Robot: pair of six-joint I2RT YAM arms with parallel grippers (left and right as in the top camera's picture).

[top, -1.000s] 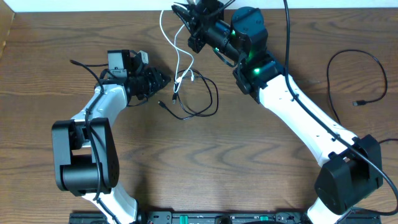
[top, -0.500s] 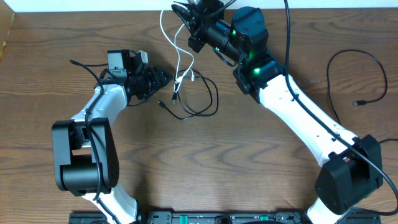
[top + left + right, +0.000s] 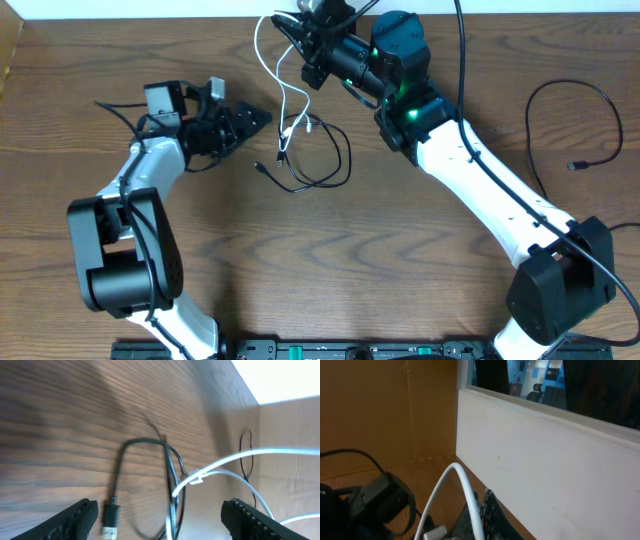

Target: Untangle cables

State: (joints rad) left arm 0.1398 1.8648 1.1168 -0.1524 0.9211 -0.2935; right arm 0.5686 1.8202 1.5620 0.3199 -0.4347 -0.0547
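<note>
Overhead: holds white cable (image 3: 260, 451) raised in right gripper (image 3: 298, 28), clamped shut on it, probably to draw it clear of black cable (image 3: 145, 440) looped on table (image 3: 400, 270); poises left gripper (image 3: 262, 118), jaws apart, beside that loop, empty.

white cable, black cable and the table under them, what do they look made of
white cable: probably a smooth plastic or rubbery jacket, slightly glossy, bending in soft curves.
black cable: looks like a similar flexible jacket, duller, ending in a stiff moulded plug.
table: wood or wood-look laminate, brown grain lines, low sheen. Cannot tell which.
</note>
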